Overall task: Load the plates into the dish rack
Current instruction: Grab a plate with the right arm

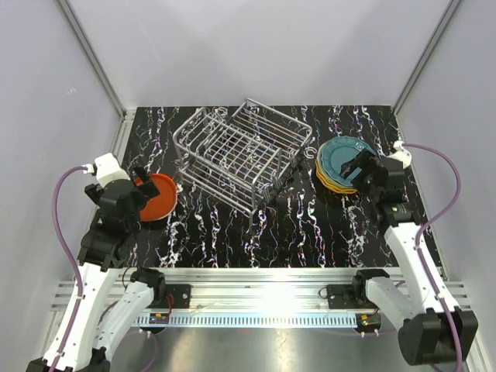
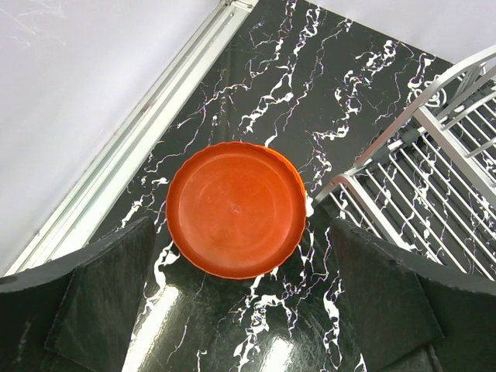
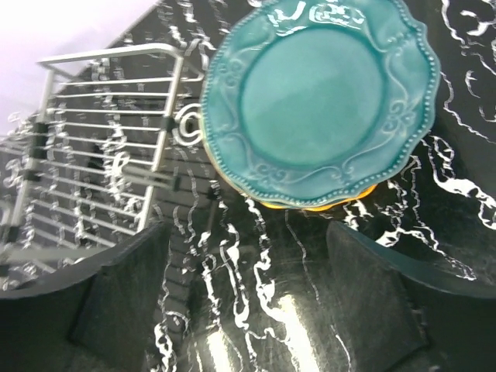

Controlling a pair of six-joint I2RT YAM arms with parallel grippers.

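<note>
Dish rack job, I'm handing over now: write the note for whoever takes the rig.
Left gripper: open, above the red-orange plate, which lies flat on the table left of the dish rack.
Right gripper: open, above the teal plate, which tops a stack right of the rack.
Done: nothing; no plate is in the rack yet.
Left: load every plate.

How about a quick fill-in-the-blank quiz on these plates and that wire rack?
1. Seen from above, the red-orange plate lies to the ____ of the dish rack.
2. The teal plate lies on top of a ____ of other plates.
3. The dish rack holds ____ plates.
4. Both pairs of jaws stand ____.
Missing words: left; stack; no; open.
</note>
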